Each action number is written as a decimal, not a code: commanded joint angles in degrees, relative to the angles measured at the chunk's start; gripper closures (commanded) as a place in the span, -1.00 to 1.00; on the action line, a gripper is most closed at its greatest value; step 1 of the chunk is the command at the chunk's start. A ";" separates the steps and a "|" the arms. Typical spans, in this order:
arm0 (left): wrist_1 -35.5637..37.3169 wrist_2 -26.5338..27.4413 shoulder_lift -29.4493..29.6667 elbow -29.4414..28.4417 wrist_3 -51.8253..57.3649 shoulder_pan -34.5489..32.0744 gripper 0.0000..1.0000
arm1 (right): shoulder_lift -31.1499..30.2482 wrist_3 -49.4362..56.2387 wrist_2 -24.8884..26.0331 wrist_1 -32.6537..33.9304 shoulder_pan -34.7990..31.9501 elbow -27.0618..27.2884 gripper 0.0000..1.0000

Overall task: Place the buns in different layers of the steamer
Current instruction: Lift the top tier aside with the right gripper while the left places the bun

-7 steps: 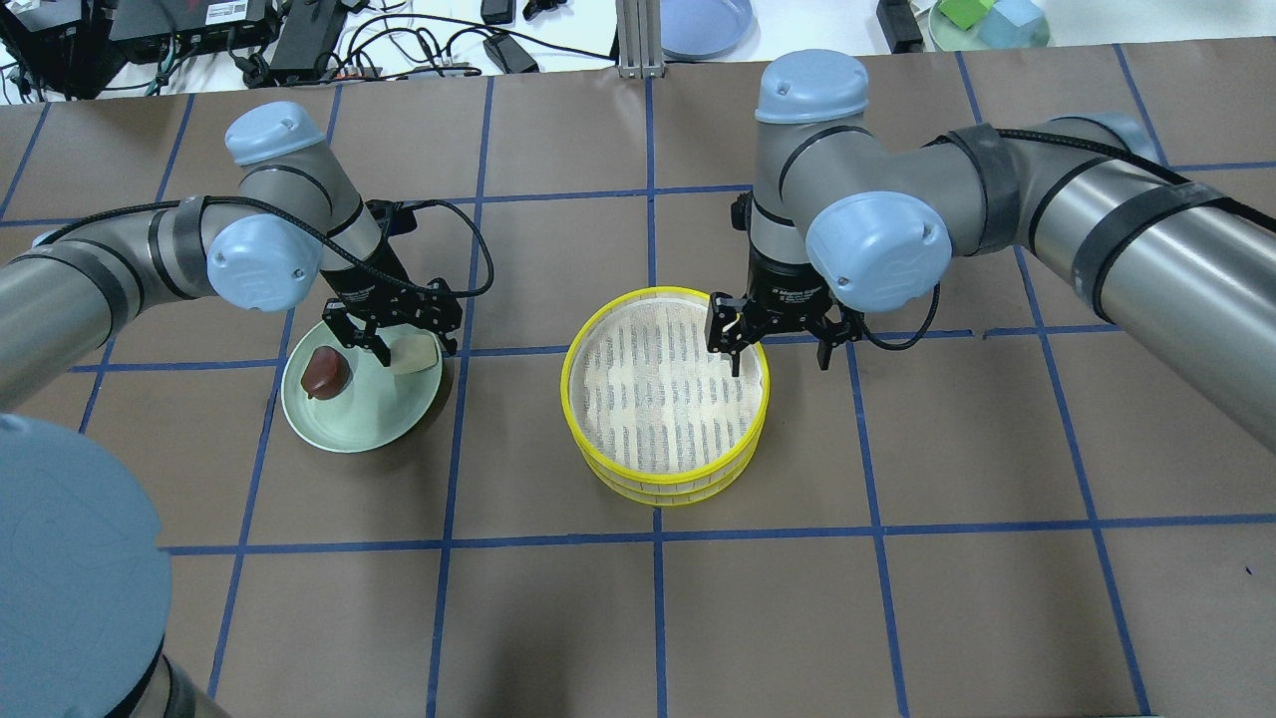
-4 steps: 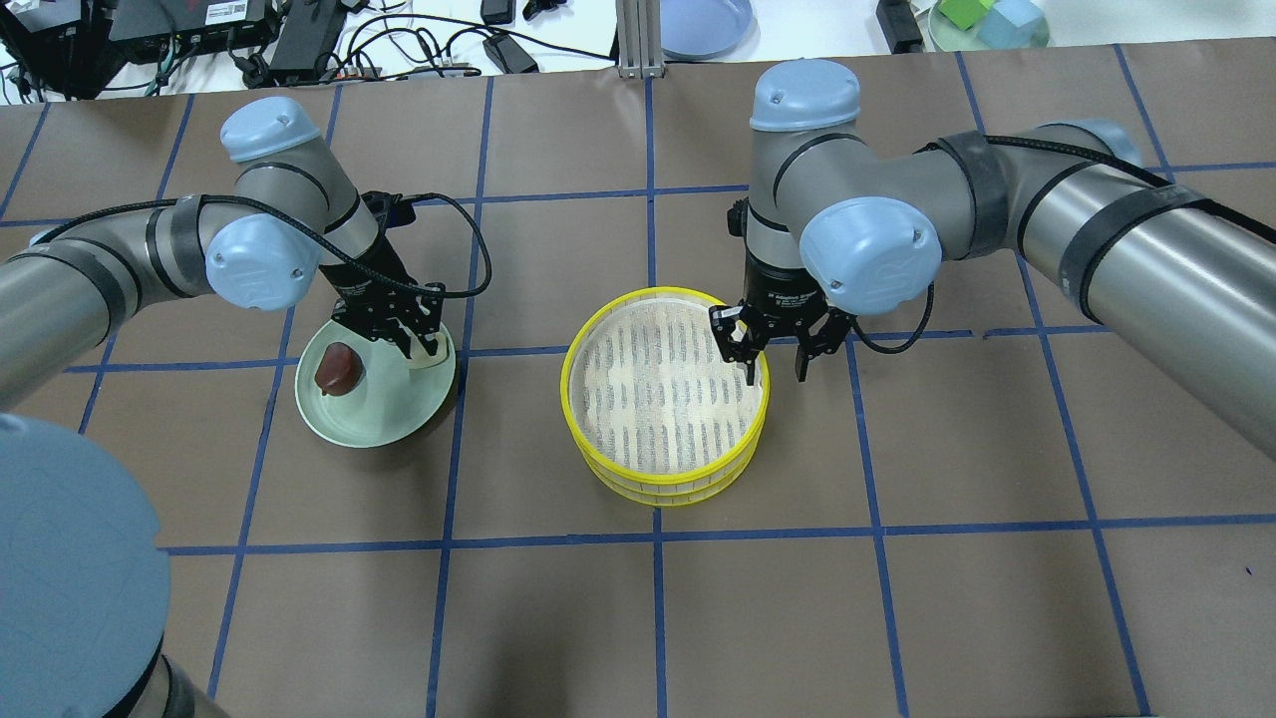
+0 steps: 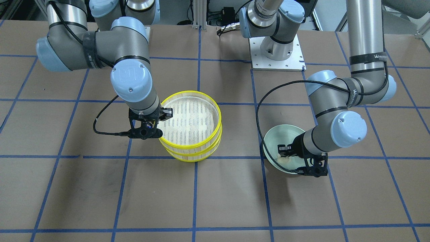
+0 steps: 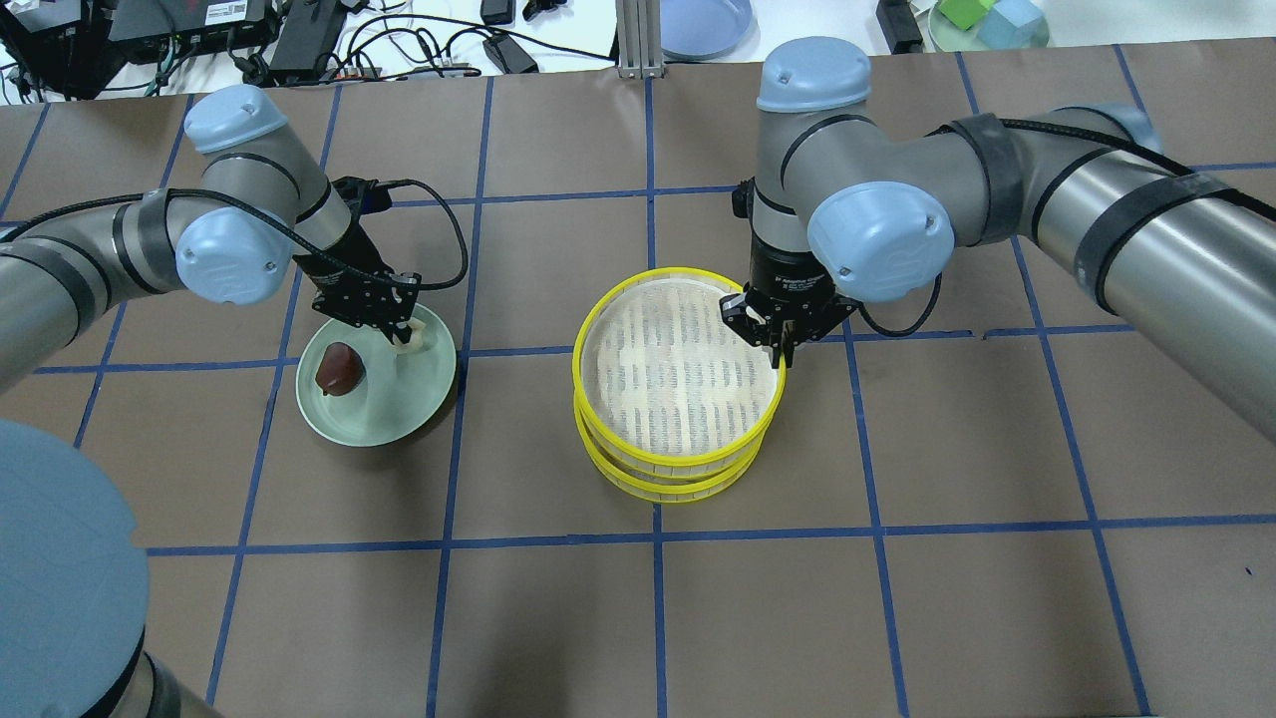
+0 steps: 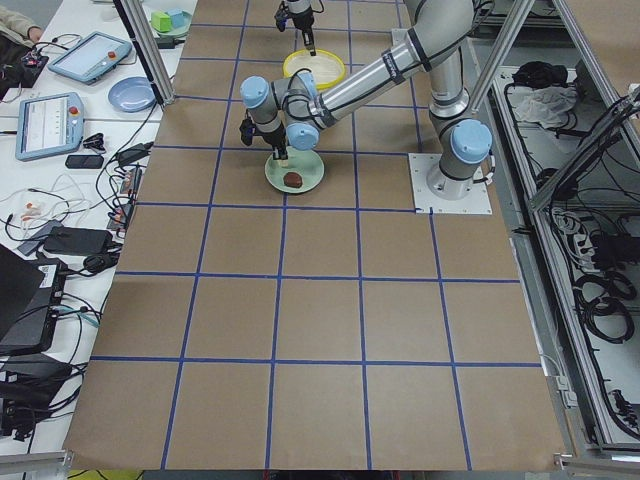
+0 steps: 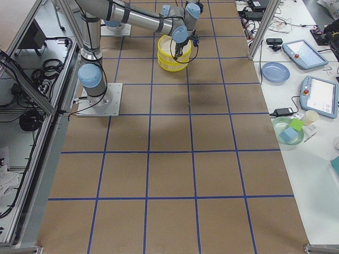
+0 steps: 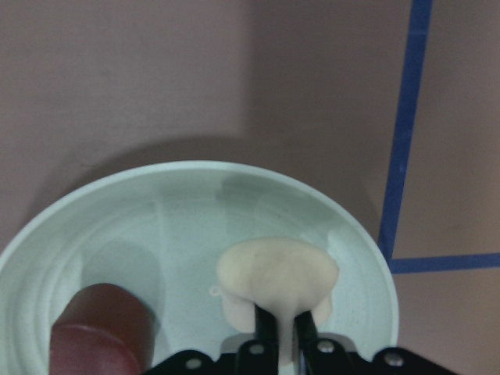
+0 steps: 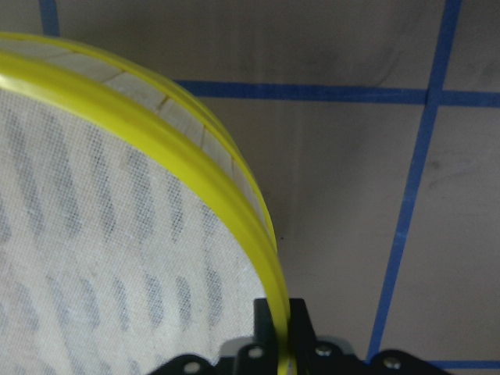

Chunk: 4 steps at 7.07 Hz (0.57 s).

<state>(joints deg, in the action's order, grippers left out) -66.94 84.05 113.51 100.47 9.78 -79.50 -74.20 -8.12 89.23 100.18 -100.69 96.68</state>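
Observation:
My left gripper [image 4: 401, 337] is shut on the cream-white bun [image 7: 277, 277], pinching its near edge over the pale green plate [image 4: 399, 411]; I cannot tell whether the bun touches the plate. The reddish-brown bun [image 4: 339, 369] lies on the plate's left part and also shows in the left wrist view [image 7: 101, 332]. My right gripper [image 4: 781, 349] is shut on the yellow rim of the upper steamer tier [image 4: 678, 369], pinching it from above [image 8: 280, 328]. The upper tier sits offset, slightly above the lower tier [image 4: 666, 477]. Both tiers hold nothing that I can see.
The table is brown paper with blue tape lines. Beyond its far edge are a blue plate [image 4: 706, 25], a green plate with blocks [image 4: 987, 22] and cables [image 4: 399, 45]. The arm base plate [image 3: 277, 50] sits on the robot's side.
My left gripper closed on the cream-white bun. My right gripper closed on the upper tier's rim, and that tier has shifted up and to the right off the lower one.

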 commanded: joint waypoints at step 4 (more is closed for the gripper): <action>-4.70 -0.73 -10.22 -3.35 -5.52 -6.68 1.00 | -10.77 12.82 0.77 -15.61 10.83 -8.43 0.68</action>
<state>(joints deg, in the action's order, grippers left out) -71.30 83.59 105.47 97.98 7.88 -82.42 -82.38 -0.42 89.66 88.15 -93.54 88.98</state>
